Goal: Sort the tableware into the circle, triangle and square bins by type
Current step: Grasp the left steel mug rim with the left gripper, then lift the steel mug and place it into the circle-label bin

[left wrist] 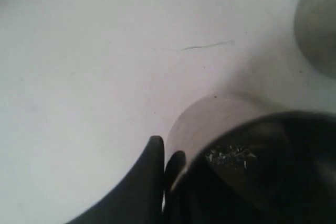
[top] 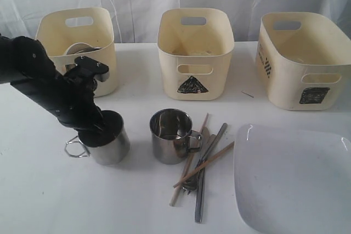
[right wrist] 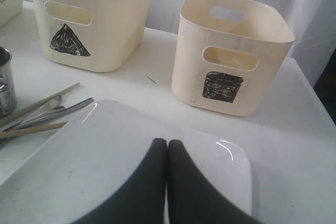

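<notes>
My left gripper is down on a steel mug at the front left, its wire handle pointing left. In the left wrist view the black fingers are pinched together at the rim of that mug. A second steel mug stands upright to its right. Beside it lie wooden chopsticks and metal cutlery. My right gripper hangs shut and empty over the white plate. The triangle bin and the square bin stand at the back.
A third cream bin stands at the back left, its mark hidden by my left arm, with something steel inside. The large plate fills the front right corner. A small twig lies between the triangle and square bins.
</notes>
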Controlling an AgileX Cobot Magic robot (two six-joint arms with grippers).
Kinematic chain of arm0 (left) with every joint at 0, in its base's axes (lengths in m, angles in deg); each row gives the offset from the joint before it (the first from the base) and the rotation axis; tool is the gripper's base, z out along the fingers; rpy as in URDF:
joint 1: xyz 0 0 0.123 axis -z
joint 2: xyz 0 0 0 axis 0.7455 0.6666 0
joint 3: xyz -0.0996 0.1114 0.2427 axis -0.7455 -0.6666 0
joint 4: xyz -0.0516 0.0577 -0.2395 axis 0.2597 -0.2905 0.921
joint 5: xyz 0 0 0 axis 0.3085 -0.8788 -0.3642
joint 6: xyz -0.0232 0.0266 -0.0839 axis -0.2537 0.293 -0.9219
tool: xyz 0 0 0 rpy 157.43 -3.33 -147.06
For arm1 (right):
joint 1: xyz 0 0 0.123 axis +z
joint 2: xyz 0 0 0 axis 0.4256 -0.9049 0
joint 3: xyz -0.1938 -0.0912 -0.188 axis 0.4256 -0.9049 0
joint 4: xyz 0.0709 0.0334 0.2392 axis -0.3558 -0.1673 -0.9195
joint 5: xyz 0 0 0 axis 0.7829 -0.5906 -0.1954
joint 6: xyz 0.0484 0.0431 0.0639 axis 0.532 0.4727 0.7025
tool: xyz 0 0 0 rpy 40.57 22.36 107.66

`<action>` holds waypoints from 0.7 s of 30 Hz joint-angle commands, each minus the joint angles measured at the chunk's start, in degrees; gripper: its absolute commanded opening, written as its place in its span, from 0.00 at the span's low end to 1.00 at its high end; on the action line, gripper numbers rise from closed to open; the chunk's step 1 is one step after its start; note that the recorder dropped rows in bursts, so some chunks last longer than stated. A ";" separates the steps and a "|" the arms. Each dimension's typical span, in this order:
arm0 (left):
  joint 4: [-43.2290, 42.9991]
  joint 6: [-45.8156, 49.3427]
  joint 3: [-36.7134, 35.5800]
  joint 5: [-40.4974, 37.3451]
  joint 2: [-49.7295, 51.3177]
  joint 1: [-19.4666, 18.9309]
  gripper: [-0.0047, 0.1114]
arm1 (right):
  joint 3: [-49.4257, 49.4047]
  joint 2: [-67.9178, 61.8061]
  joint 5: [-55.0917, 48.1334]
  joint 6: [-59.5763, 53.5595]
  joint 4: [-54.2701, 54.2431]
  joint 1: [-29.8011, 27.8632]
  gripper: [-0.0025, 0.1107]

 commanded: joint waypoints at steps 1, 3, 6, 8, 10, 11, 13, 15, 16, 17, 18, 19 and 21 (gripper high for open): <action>-1.52 -0.18 -0.17 -2.39 -6.48 -0.14 0.04 | -0.40 0.37 0.29 -0.07 0.05 0.18 0.02; -1.42 -0.18 -0.17 -2.66 -8.57 -0.14 0.04 | -0.40 0.37 0.29 -0.07 0.05 0.18 0.02; -1.42 -0.18 0.16 -4.19 -11.59 -0.14 0.04 | -0.40 0.37 0.29 -0.07 0.05 0.18 0.02; -1.42 -0.18 0.65 -5.39 -13.46 -0.14 0.04 | -0.40 0.37 0.29 -0.07 0.05 0.18 0.02; -1.42 0.19 1.92 -5.92 -15.39 -0.14 0.04 | -0.40 0.37 0.29 -0.07 0.05 0.18 0.02; -1.42 0.19 2.72 -5.92 -16.29 -0.14 0.04 | -0.40 0.37 0.29 -0.07 0.05 0.18 0.02; -2.05 0.19 4.67 -5.92 -17.54 -0.14 0.04 | -0.40 0.37 0.29 -0.07 0.05 0.18 0.02; -3.63 0.19 7.00 -5.92 -17.79 -0.14 0.04 | -0.40 0.37 0.29 -0.07 0.05 0.18 0.02; -4.84 0.19 8.50 -6.62 -17.79 -0.14 0.04 | -0.40 0.37 0.29 -0.07 0.05 0.18 0.02; -6.24 0.19 10.15 -6.87 -17.64 -0.27 0.04 | -0.40 0.37 0.29 -0.07 0.05 0.18 0.02; -7.64 -0.17 11.12 -6.87 -17.27 -0.27 0.04 | -0.40 0.37 0.29 -0.07 0.05 0.18 0.02; -9.67 -0.59 12.32 -6.87 -17.00 -0.27 0.04 | -0.40 0.37 0.29 -0.07 0.05 0.18 0.02; -14.19 -2.65 14.44 -6.01 -16.39 -0.49 0.04 | -0.40 0.37 0.29 -0.07 0.05 0.18 0.02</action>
